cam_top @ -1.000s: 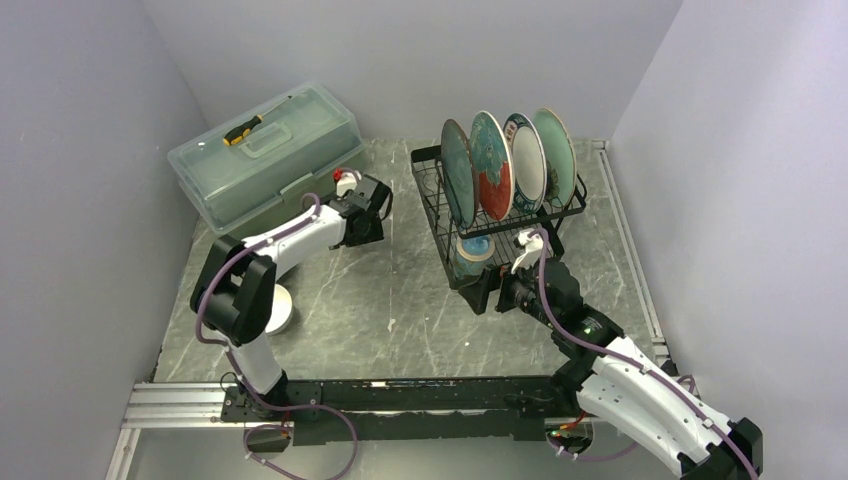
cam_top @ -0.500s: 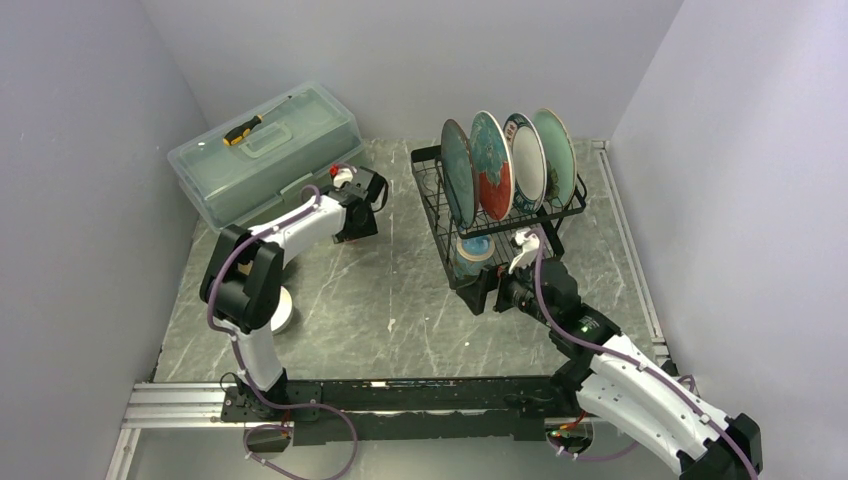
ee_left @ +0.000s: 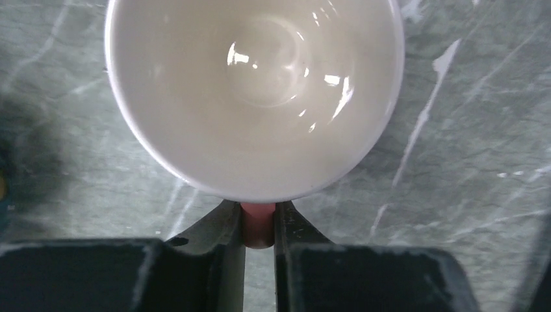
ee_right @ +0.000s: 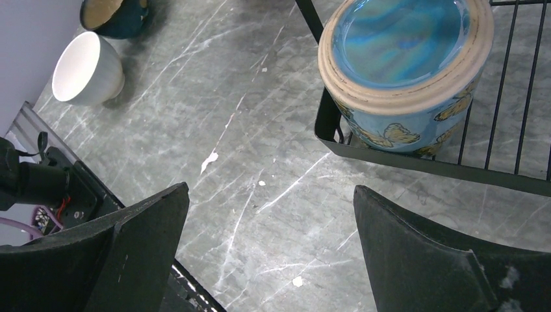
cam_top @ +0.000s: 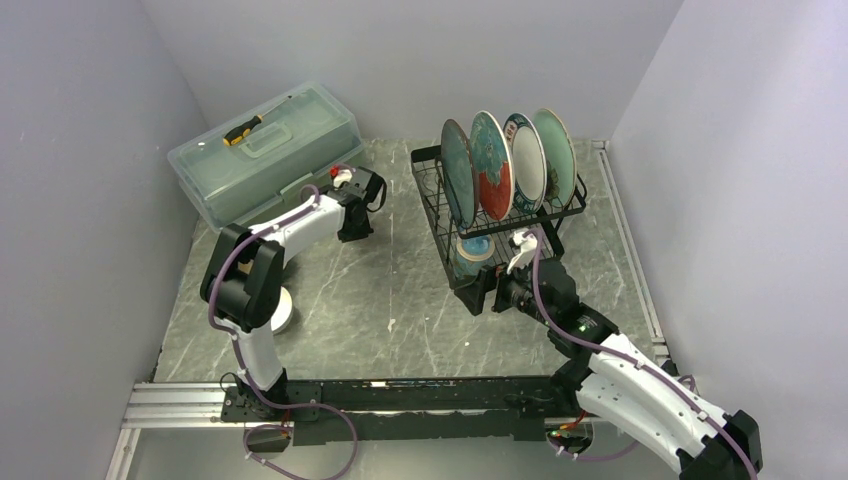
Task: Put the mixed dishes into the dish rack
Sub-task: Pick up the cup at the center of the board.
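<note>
**Pink mug gripped at the handle; rack holds four plates and a mug**

The grey marbled counter (cam_top: 400,300) carries everything. At its far left sits a translucent green lidded box (cam_top: 300,160). Far right of centre stands the black wire dish rack (cam_top: 430,185).

Four plates stand upright in a row in the rack's upper tier. From left to right they are the teal plate (cam_top: 457,172), the teal-and-red plate (cam_top: 491,160), the white dark-rimmed plate (cam_top: 526,158) and the pale green plate (cam_top: 556,150).

The left arm reaches across to the counter just in front of the green box. There the left end effector (ee_left: 258,218) is clenched on the pink handle of the pink mug (ee_left: 253,91). The mug's pale inside faces the wrist camera. Whether the mug rests on the counter or hangs just above it cannot be told.

The right end effector (ee_right: 270,190) hovers near the rack's front corner, its fingers spread wide and grasping nothing.

The blue mug (ee_right: 403,71), with butterflies on its side, sits in the rack's lower tier at that corner.

A white bowl (ee_right: 88,68) and a dark bowl with a tan inside (ee_right: 114,14) stand near each other on the counter, well apart from the rack.

A yellow-and-black screwdriver (cam_top: 243,130) lies on the box lid.
</note>
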You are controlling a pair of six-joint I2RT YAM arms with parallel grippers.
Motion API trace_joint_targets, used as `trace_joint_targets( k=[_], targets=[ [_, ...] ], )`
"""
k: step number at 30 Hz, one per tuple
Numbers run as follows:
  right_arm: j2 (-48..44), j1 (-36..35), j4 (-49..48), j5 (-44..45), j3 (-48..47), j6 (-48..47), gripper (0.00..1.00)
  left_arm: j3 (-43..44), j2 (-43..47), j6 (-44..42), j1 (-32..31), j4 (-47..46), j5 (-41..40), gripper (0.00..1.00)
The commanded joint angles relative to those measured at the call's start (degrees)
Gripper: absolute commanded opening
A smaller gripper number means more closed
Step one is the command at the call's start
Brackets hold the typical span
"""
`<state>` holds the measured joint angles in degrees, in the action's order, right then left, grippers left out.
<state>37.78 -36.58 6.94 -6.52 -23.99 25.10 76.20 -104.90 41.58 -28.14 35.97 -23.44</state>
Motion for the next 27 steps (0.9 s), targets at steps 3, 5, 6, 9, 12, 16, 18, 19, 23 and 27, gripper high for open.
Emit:
trace_joint_targets(
  k=[3, 5, 6, 9, 12, 16, 18, 19, 23, 27],
  targets=[
    [-0.22, -0.25, -3.01, -0.88, -0.09, 0.8, 1.0, 0.38, 1.61, -2.25, 0.1, -0.65, 1.99, 0.0],
    [-0.41, -0.25, -3.05, -0.86, -0.17, 0.89, 1.0, -0.04, 2.62, -3.0, 0.13, -0.68, 2.11, 0.0],
    [-0.41, -0.25, -3.01, -0.98, -0.26, 0.82, 1.0, -0.34, 3.17, -3.3, 0.11, -0.67, 2.15, 0.0],
    [-0.21, -0.25, -2.81, -1.23, -0.72, 0.83, 1.0, -1.46, 5.59, -4.44, 0.11, -0.91, 2.74, 0.0],
    [-0.07, -0.25, -2.49, -1.62, -1.28, 0.62, 1.0, -2.85, 8.6, -6.12, 0.11, -1.47, 4.74, 0.0],
    [-0.23, -0.25, -1.35, -1.56, -2.38, -0.31, 1.0, -4.83, 12.66, -8.62, 0.1, -1.98, 9.3, 0.0],
    [-0.41, -0.25, -0.85, -1.56, -2.82, -0.97, 1.0, -5.99, 14.87, -10.0, 0.1, -2.29, 12.0, 0.0],
    [-0.5, -0.25, -0.58, -1.73, -3.04, -1.28, 1.0, -6.41, 16.31, -11.03, 0.1, -2.13, 13.38, 0.0],
    [-0.84, -0.25, 0.04, -2.76, -3.6, -2.45, 1.0, -6.39, 19.99, -13.65, 0.11, 0.42, 18.81, 0.0],
    [-1.53, -0.25, -0.5, -4.2, -3.55, -3.75, 1.0, -7.03, 24.02, -15.26, 0.26, 2.57, 25.55, 0.0]
  ],
)
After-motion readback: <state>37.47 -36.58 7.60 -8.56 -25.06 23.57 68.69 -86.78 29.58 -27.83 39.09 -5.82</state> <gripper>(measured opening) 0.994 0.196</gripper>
